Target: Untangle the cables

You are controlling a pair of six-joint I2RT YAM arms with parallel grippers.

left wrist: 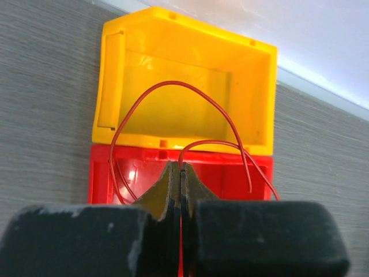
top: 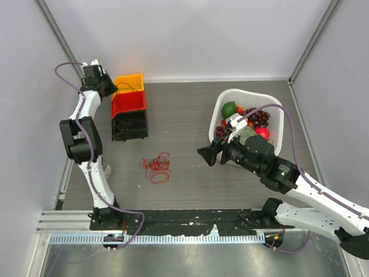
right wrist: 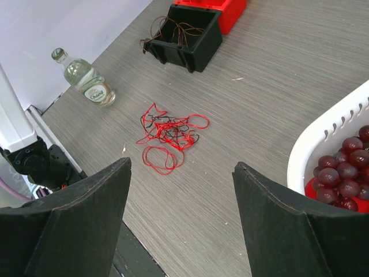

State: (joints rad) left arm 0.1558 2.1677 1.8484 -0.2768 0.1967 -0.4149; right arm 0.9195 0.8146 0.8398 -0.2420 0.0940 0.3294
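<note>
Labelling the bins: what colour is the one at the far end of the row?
The far bin is yellow, clearest in the left wrist view.

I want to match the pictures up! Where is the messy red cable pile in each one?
Top: the cables lie mid-table, between the two arms.
Left wrist: not in it; only one red wire, pinched in the shut left tool.
Right wrist: near the picture's centre, below the black bin.
Shared landmark: the red bin shows in all three.
</note>
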